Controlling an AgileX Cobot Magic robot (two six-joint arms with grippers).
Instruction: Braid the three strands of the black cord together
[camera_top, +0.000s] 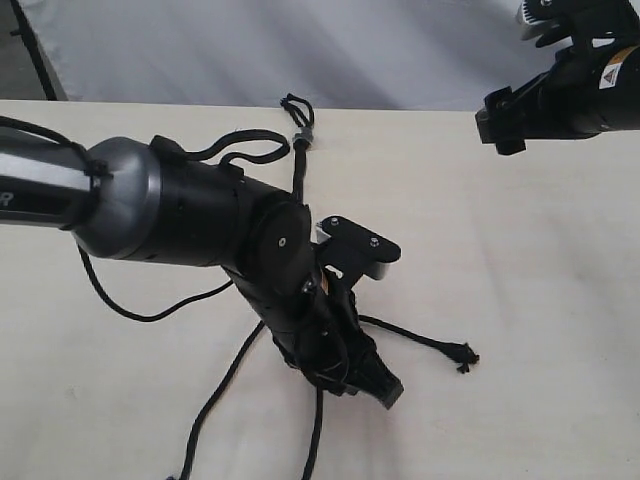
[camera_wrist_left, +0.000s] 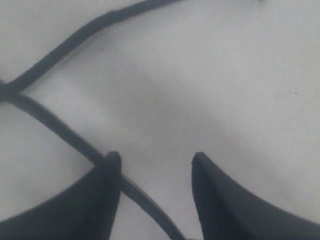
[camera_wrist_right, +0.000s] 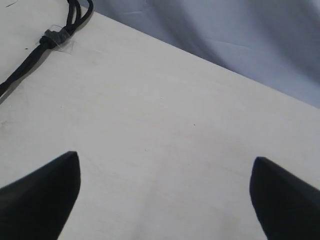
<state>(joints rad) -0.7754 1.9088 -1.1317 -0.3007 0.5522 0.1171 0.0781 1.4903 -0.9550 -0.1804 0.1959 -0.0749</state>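
Exterior: left gripper (camera_top: 372, 380) low over table (camera_top: 540, 300) centre; black cord (camera_top: 298, 170) runs beneath arm, loop end at far edge, three strands (camera_top: 420, 337) fanning nearer.
Left wrist: jaws spread, one strand against fingertip (camera_wrist_left: 112, 162), nothing pinched.
Right wrist: right gripper (camera_wrist_right: 165, 160) wide apart above tabletop, cord's banded knot nearby.

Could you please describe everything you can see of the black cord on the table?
The black cord is thin, matte and woven-looking, lying slack on the pale table. One end has a small loop beside a greyish band. It then passes behind the left arm, and three unbraided strands fan out: one ends in a frayed tip, two leave the frame's lower edge. One strand runs beside a fingertip of the open left end effector; contact is unclear.
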